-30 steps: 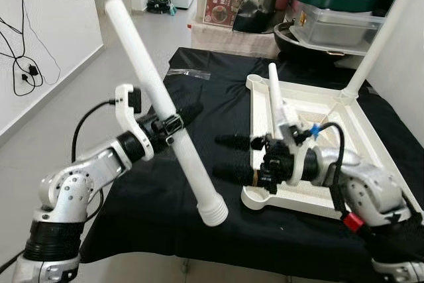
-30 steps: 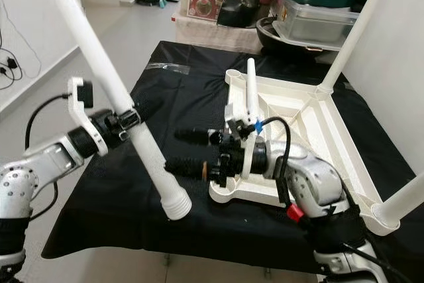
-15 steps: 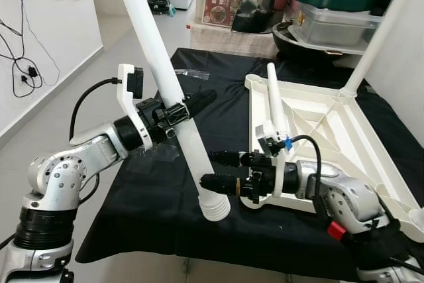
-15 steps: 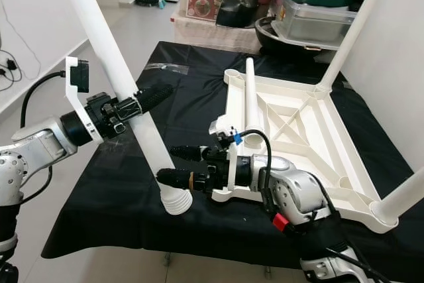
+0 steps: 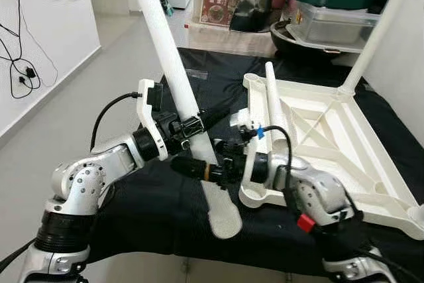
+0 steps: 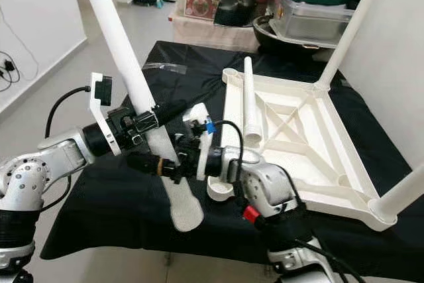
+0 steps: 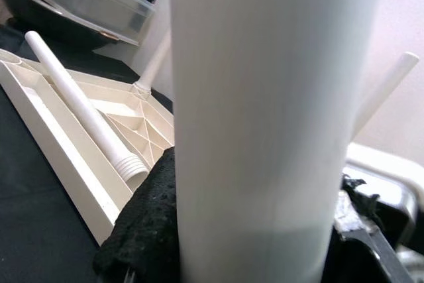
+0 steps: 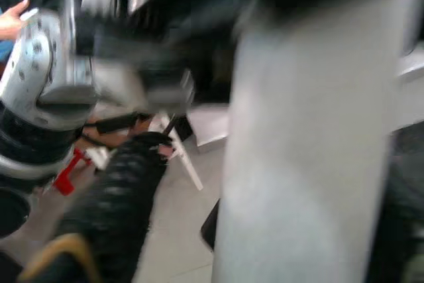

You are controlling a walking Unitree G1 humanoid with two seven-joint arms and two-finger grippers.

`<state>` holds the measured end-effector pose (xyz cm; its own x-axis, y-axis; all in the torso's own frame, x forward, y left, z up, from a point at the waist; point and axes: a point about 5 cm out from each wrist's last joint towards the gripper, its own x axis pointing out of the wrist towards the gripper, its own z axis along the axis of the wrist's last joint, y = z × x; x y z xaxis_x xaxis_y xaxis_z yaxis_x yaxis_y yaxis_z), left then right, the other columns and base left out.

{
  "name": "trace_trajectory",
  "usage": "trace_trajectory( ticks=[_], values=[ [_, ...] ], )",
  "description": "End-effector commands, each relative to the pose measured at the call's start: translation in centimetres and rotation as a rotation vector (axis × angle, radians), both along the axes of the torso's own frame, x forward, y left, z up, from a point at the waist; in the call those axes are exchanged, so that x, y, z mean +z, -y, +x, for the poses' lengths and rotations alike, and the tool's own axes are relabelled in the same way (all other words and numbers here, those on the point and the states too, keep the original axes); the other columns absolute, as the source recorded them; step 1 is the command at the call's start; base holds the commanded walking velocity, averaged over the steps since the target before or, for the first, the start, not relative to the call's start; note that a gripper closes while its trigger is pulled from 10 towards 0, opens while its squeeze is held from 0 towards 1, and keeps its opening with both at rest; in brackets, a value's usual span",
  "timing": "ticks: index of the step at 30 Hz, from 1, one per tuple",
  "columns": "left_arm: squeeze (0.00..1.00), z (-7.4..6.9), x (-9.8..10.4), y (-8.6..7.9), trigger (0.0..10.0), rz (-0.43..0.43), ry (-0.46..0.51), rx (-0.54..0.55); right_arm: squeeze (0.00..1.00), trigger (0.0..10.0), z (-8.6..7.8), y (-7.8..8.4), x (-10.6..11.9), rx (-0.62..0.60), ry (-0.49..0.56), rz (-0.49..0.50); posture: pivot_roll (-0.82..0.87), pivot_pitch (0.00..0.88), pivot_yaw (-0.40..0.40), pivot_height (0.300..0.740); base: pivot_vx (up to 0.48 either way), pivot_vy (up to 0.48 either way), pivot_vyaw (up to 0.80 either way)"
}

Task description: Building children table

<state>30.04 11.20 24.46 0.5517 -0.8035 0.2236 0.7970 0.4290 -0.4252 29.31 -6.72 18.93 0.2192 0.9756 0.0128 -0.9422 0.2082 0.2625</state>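
My left fingers [image 5: 199, 124] are clamped around the white leg [image 5: 173, 71] about midway down its length, one black finger on each side, and the left wrist view confirms the tube pressed between the pads. The leg leans with its top towards 11 o'clock and its lower end towards 5 o'clock, hanging blurred over the near edge of the worktop [image 5: 159, 230]. My right fingers [image 5: 199, 166] reach across from the right and bracket the same leg just below the left grip; the right wrist view has the tube between the two black fingers, but it is too blurred for me to tell whether they are pressing on it or only lying alongside. The worktop is covered in black cloth. On it, at 3 o'clock from the grip, the tabletop [image 5: 311, 137] lies upside down, its ribbed underside facing up. A second leg [image 5: 273, 101] lies loose inside the tabletop along its left wall, threaded end towards me. A fitted leg [image 5: 377, 31] stands up from the far right corner at about 1 o'clock, and another [image 6: 401, 197] rises from the near right corner. Beyond the worktop at 12 o'clock there is a clear bin [image 5: 331, 21] with a green lid, and cables [image 5: 23, 64] hang on the wall at 10 o'clock.
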Motion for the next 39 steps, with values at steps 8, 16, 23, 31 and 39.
trace_trajectory(
  ticks=[8,16,23,31,39],
  values=[
    [0.00,0.0,0.3,0.1,10.0,-0.024,0.013,0.003,0.00,0.0,0.1,-0.5,-2.8,-0.074,0.011,-0.176,0.05,0.000,-0.085,0.740,0.000,0.000,0.00],
    [0.00,0.0,-0.3,0.5,10.0,0.049,0.040,0.029,0.00,0.0,0.7,-0.6,-1.8,-0.139,0.038,-0.121,0.05,0.000,-0.081,0.740,0.000,0.000,0.00],
    [0.00,-0.1,-0.4,0.6,10.0,0.059,0.052,0.032,0.00,0.0,0.7,-0.6,-1.8,-0.153,0.051,-0.116,0.05,0.000,-0.083,0.740,0.000,0.000,0.00],
    [1.00,-1.2,0.7,0.2,10.0,0.018,0.155,0.010,0.00,0.0,1.9,0.3,-1.6,-0.250,0.079,-0.130,0.05,0.000,-0.087,0.740,0.000,0.000,0.00],
    [1.00,-2.7,2.0,0.2,10.0,-0.109,0.205,-0.054,0.00,0.0,2.6,0.6,-1.6,-0.308,0.093,-0.134,0.05,0.000,-0.090,0.740,0.000,0.000,0.00]
  ],
)
